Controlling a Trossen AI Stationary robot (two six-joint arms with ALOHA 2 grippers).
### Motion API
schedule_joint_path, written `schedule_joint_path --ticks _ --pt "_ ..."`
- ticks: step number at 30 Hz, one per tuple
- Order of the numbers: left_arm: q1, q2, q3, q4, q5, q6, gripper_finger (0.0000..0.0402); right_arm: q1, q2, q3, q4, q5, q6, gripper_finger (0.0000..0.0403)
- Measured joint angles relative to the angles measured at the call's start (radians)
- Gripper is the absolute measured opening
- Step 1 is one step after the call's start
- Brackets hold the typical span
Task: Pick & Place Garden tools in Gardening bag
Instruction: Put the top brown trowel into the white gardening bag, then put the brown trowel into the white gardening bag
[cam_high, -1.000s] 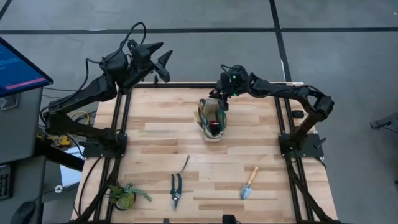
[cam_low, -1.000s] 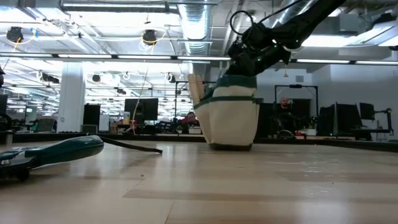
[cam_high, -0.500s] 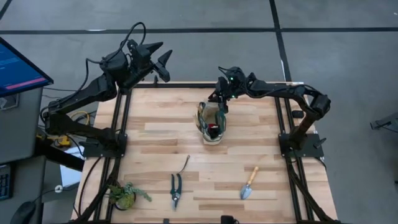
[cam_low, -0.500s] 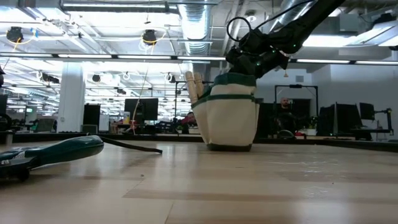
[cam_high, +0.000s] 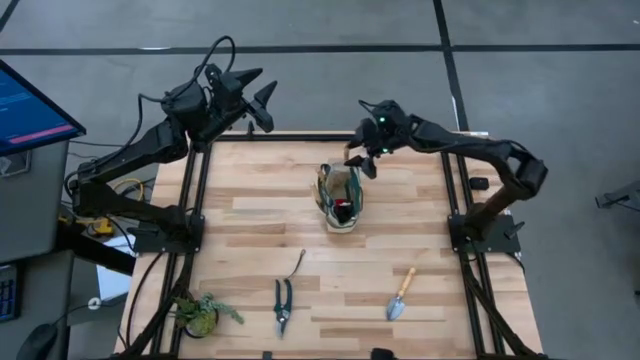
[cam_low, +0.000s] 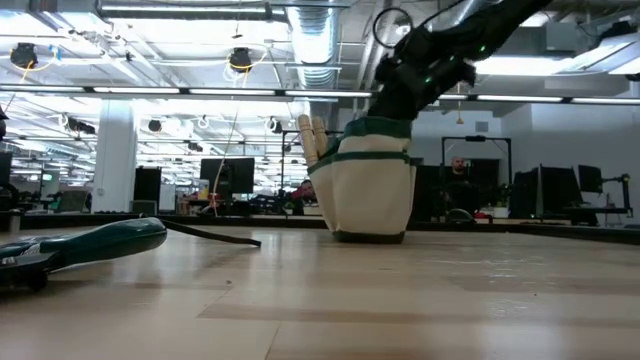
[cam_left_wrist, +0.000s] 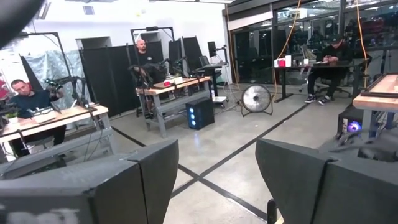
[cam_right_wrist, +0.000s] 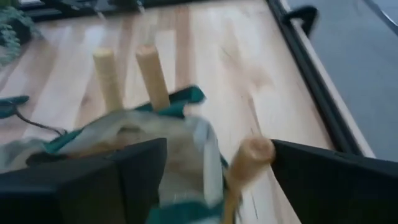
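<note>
The cream gardening bag (cam_high: 338, 214) with green trim stands upright on its base on the far half of the table. Two wooden handles (cam_right_wrist: 130, 78) stick up out of it, and something red (cam_high: 344, 206) shows inside. My right gripper (cam_right_wrist: 219, 152) hangs open just above the bag's far right rim (cam_right_wrist: 189, 99). The end of a third wooden handle (cam_right_wrist: 251, 153) stands between its fingers, leaning out of the bag, apart from both. My left gripper (cam_high: 263, 100) waits open past the table's far left corner. A trowel (cam_high: 401, 293) and black shears (cam_high: 283, 303) with a thin strap lie flat near the front.
A leafy green plant clump (cam_high: 205, 313) sits at the near left corner. The table's black frame rails (cam_high: 452, 200) run along both sides. Bare wood lies between the bag and the row of tools. People sit at desks in the room beyond.
My right gripper has risen a little off the bag's rim, drawn toward the table's far right, and opened. The bag still stands upright, and its wooden handles now stand straight.
</note>
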Motion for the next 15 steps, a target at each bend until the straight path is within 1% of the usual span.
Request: schedule_joint_path --ticks 4,7,11,15 --pt "0.0 0.0 0.0 -0.01 0.0 0.0 0.0204 -0.008 -0.112 0.022 -0.198 0.106 0.0 0.0275" --pt "0.0 0.0 0.0 -0.014 0.0 0.0 0.0204 -0.013 -0.233 0.04 -0.354 0.233 0.062 0.0275" --pt "0.0 0.0 0.0 -0.016 0.0 0.0 0.0204 0.003 -0.373 0.039 -0.587 0.42 0.311 0.0276" --pt "0.0 0.0 0.0 -0.019 0.0 0.0 0.0204 0.076 -0.474 0.024 -0.808 0.539 0.651 0.0276"
